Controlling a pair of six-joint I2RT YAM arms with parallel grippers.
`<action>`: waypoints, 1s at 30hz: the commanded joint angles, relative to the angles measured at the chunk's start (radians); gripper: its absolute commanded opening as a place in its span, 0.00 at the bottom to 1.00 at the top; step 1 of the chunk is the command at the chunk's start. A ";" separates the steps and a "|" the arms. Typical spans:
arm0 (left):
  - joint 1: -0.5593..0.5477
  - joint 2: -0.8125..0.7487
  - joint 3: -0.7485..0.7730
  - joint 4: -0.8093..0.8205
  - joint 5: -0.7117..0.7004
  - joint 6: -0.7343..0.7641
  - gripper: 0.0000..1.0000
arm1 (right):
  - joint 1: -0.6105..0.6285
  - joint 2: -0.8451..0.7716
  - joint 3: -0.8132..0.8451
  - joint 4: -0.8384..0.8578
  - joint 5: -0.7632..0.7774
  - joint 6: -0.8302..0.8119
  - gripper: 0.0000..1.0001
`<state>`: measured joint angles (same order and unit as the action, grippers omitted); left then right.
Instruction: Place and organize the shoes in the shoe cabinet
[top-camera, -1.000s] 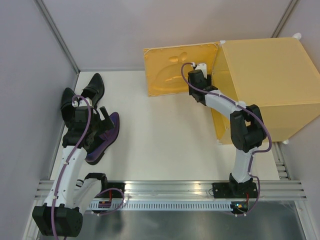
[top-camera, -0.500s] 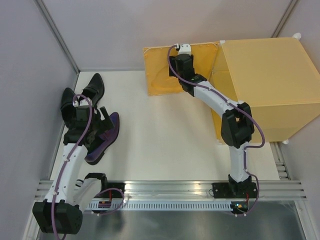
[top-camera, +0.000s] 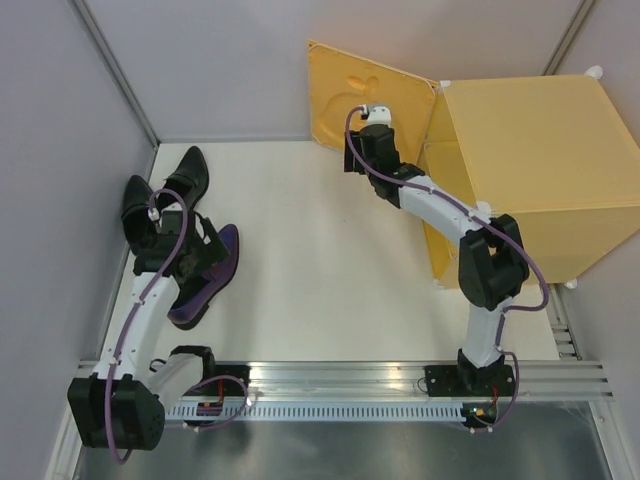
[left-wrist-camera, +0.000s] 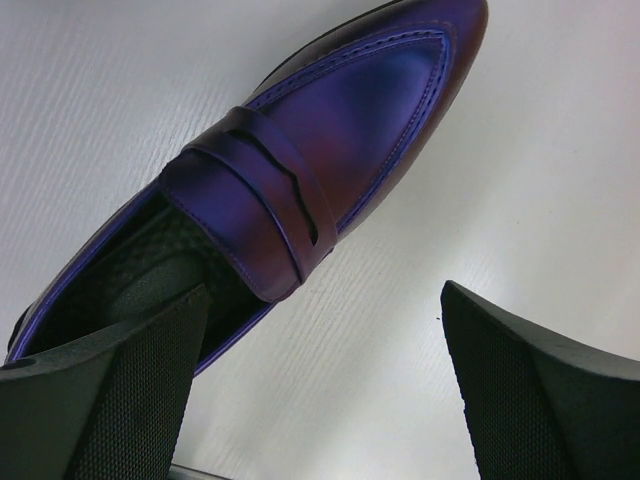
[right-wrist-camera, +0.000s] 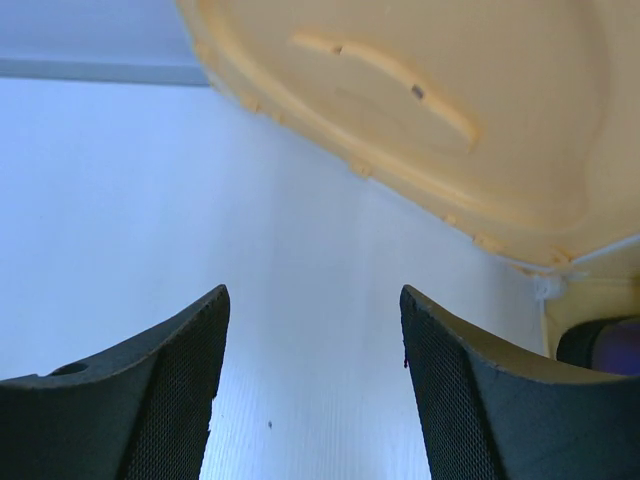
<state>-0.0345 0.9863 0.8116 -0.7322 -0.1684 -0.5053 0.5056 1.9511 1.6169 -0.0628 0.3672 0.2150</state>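
One purple shoe (top-camera: 205, 285) lies on the white table at the left; the left wrist view shows its shiny toe and strap (left-wrist-camera: 330, 150). My left gripper (top-camera: 203, 252) hovers open just above it, the left finger over the shoe's dark opening, holding nothing (left-wrist-camera: 325, 350). Two black shoes (top-camera: 180, 178) lie behind it by the left wall. The yellow-orange shoe cabinet (top-camera: 540, 150) stands at the back right with its door (top-camera: 365, 90) swung open. My right gripper (top-camera: 358, 150) is open and empty in front of the door (right-wrist-camera: 450, 120). A purple shape (right-wrist-camera: 615, 345) shows at the cabinet's opening.
Grey walls close in the table on the left and at the back. A metal rail (top-camera: 330, 375) runs along the near edge between the arm bases. White table (top-camera: 320, 260) lies between the shoes and the cabinet.
The cabinet door has swung further open, toward the back wall, with my right gripper moving up along it. My left gripper has shifted slightly over the purple shoe.
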 joint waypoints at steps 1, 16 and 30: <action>0.005 0.018 -0.003 -0.029 -0.049 -0.128 0.99 | -0.003 -0.185 -0.090 0.009 -0.104 0.040 0.74; 0.015 0.209 -0.026 0.123 -0.102 -0.234 0.43 | 0.005 -0.589 -0.610 0.090 -0.309 0.101 0.74; -0.300 0.440 0.293 0.197 0.164 -0.171 0.02 | 0.005 -0.744 -0.669 -0.015 -0.275 0.087 0.74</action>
<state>-0.2699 1.3811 0.9855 -0.6079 -0.0891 -0.6853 0.5079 1.2602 0.9668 -0.0708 0.0864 0.3000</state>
